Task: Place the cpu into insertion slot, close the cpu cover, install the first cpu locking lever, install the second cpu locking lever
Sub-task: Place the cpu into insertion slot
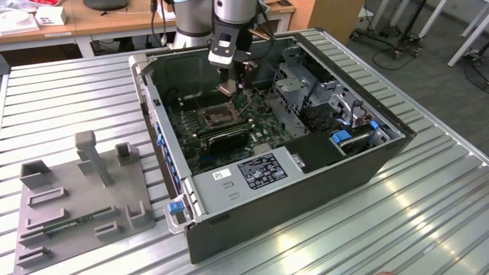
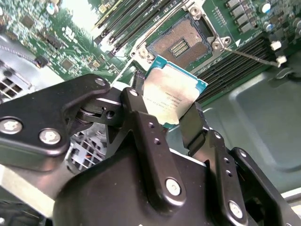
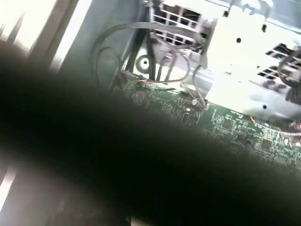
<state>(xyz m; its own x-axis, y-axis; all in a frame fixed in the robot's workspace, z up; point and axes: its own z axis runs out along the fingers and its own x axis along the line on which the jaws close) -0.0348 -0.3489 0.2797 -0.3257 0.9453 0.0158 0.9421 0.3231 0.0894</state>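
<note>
The black two-finger gripper (image 2: 162, 103) pinches the small flat square silver-grey cpu (image 2: 175, 89) by opposite edges, its fingers (image 2: 138, 113) set wide on the tilted chip above the green circuit board (image 2: 70, 56). The square black-rimmed insertion slot (image 2: 181, 44) lies uncovered, its contact field bare, and the chip appears to hang just short of it, not touching. In the exterior view the gripper (image 1: 231, 86) sits inside the open dark computer case (image 1: 306, 189), at roughly twelve o'clock from the slot (image 1: 216, 116).
</note>
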